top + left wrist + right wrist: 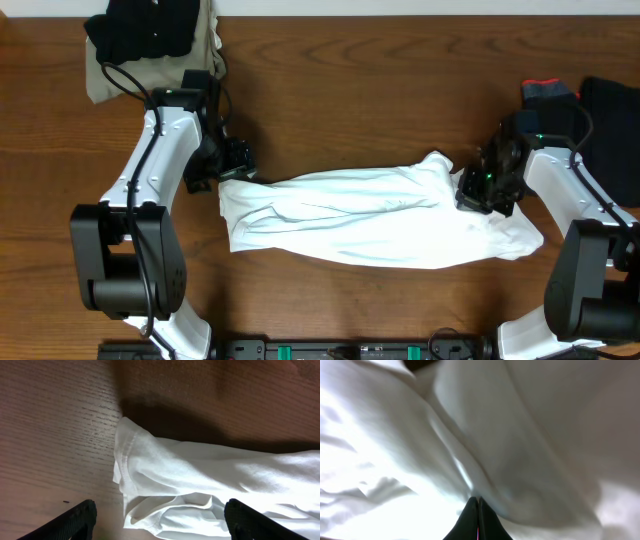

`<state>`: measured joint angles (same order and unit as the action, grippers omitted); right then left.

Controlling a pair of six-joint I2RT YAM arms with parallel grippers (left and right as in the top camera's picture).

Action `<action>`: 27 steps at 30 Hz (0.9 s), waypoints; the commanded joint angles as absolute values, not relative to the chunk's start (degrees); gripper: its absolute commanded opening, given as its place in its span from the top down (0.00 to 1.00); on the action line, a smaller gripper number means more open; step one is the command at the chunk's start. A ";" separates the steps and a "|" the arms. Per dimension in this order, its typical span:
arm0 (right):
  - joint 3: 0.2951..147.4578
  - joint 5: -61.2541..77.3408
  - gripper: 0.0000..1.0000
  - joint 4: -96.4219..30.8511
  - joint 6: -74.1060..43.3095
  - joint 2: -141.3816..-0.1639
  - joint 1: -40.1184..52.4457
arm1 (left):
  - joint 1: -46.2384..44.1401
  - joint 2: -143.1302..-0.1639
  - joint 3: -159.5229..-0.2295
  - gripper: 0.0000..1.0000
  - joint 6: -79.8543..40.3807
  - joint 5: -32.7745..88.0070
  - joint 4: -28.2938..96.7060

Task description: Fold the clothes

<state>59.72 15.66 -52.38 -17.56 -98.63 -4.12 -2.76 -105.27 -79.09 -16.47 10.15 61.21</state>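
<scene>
Overhead, left-wrist and right-wrist views of a wooden desk (380, 80). The white shirt (370, 215) lies bunched in a long, wrinkled band across the middle of the desk, running from left to right, nearer the near edge than the far one.

Left gripper (235, 160): at the shirt's left end. In the wrist view its fingers (75, 520) stand wide apart, with the hemmed end of the shirt (200, 480) lying on the wood between and beyond them. The left gripper (160, 522) holds nothing.

Right gripper (485, 185): at the shirt's right end, where the cloth rises in a small peak just beside it. In the wrist view the right gripper (477, 510) has its jaws pressed together, pinching a fold of the shirt (420, 460), whose creases run toward the tips.

A pile of black garments (140, 28) rests on a khaki garment (100, 80) in the far left corner. More dark garments (610, 110) lie at the right edge.
</scene>
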 commanded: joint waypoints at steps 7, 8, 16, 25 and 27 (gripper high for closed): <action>58.50 13.02 0.99 -57.04 -16.69 -98.37 -3.68 | -2.59 -105.01 -78.96 0.16 -16.29 10.09 61.36; 58.22 11.92 0.99 -57.10 -16.71 -98.37 -3.68 | -2.59 -105.01 -78.96 0.16 -16.29 10.09 61.36; 55.48 8.23 0.99 -55.72 -18.68 -98.02 -3.64 | -2.59 -105.01 -78.96 0.16 -16.29 10.09 61.36; 61.10 13.98 0.97 -56.42 -19.49 -83.20 -3.68 | -2.59 -105.01 -78.96 0.16 -16.27 10.07 61.36; 63.79 13.98 0.83 -55.61 -19.49 -78.81 -3.68 | -2.59 -105.01 -78.96 0.16 -16.27 10.09 61.34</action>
